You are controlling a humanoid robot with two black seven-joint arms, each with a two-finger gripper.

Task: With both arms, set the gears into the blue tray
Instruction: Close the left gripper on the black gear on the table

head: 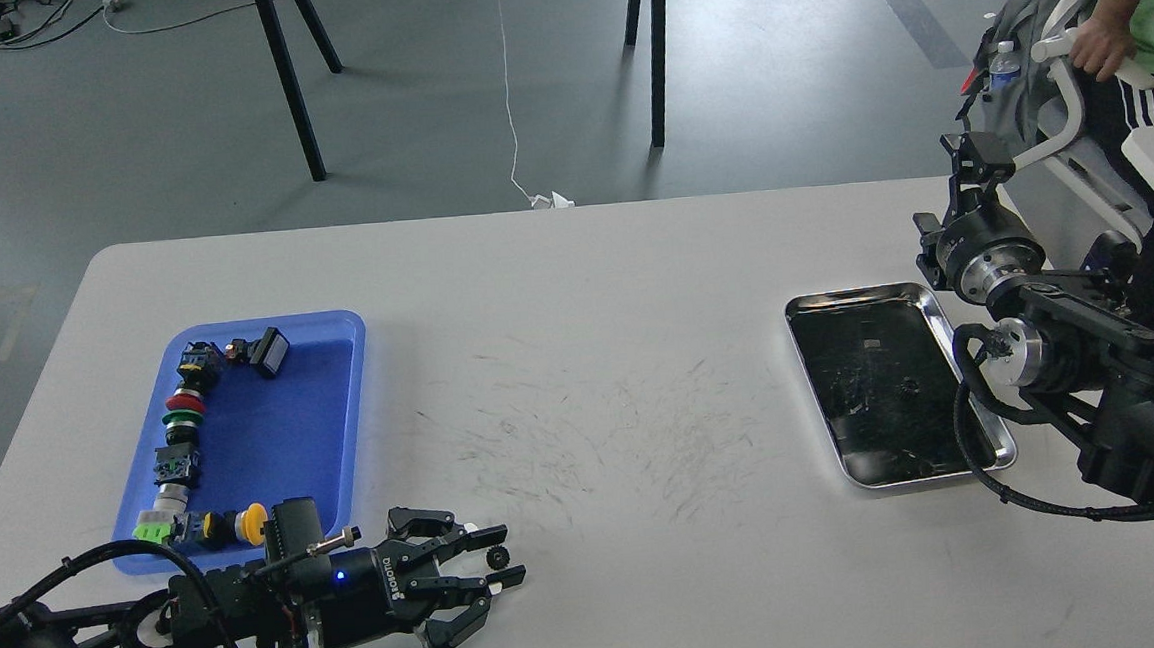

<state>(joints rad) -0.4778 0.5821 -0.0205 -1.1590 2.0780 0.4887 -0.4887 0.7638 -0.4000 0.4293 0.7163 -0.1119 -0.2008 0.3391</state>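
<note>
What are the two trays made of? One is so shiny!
The blue tray looks like plastic: even colour, matte, soft rounded rim. The shiny tray on the right looks like polished metal, probably steel: its rim gleams silver and its dark bottom mirrors things like glass.

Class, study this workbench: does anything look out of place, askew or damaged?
The white table is scuffed with dark scratch marks at its middle. One gear lies on the bare table between the left gripper's fingertips, outside the blue tray, while the steel tray is empty.
</note>
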